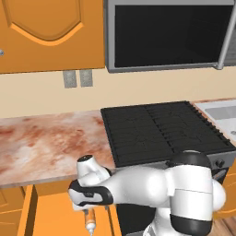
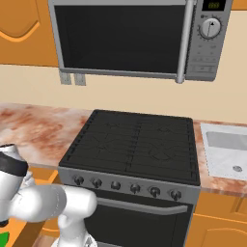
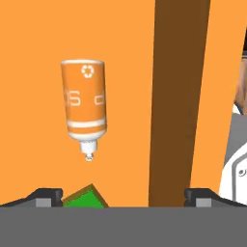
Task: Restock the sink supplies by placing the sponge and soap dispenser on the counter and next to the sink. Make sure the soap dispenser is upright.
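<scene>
In the left base view the arm reached down below the front edge of the marbled surface [image 1: 44,140] into an open orange drawer [image 1: 50,216], and the soap dispenser [image 1: 90,220] lay on the drawer floor just under the hand, its pump end toward the drawer's front. In the right base view the sink [image 2: 226,152] sat at the far right end of the surface, beyond the black stovetop [image 2: 137,144], well apart from the drawer; a bit of green, likely the sponge [image 2: 4,238], showed at the lower left corner. In the hand view the claw [image 3: 124,195] hung released, fingers wide and holding nothing, with the dispenser lying flat ahead and the sponge's corner near the left fingertip [image 3: 48,195]. The step in hand seemed to be the first pick. Next, the claw would need centring over the bottle's body, then lowering and closing.
</scene>
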Available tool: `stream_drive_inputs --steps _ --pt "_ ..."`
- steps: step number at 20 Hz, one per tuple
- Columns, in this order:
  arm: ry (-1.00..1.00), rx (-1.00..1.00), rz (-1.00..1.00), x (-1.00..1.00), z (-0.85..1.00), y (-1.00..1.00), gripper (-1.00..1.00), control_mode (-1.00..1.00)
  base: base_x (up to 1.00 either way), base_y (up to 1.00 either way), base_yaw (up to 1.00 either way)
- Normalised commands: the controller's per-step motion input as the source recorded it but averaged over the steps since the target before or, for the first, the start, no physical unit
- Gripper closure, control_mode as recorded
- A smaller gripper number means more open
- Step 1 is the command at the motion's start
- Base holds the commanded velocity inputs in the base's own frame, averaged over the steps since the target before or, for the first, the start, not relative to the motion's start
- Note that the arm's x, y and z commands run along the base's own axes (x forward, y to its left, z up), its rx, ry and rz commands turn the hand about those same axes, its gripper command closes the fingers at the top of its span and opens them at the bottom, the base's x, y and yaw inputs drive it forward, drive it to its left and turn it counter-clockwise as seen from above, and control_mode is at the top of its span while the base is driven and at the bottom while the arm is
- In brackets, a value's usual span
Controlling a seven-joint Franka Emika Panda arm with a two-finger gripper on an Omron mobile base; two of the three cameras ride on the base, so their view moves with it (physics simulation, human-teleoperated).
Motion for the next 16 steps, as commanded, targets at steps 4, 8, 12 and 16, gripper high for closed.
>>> stream_drive_inputs --steps 4,8,12,16 --pt "-0.01 -0.11 0.00 0.00 -0.26 0.00 -1.00 -1.00 0.00 0.00 0.00" --pt "0.00 -0.11 0.00 0.02 -0.19 0.00 -1.00 -1.00 0.00 0.00 0.00" --pt "0.00 -0.10 0.00 0.09 -0.14 0.02 -1.00 -1.00 0.00 0.00 0.00" --pt "0.00 -0.10 0.00 0.09 -0.11 0.03 -1.00 -1.00 0.00 0.00 0.00"
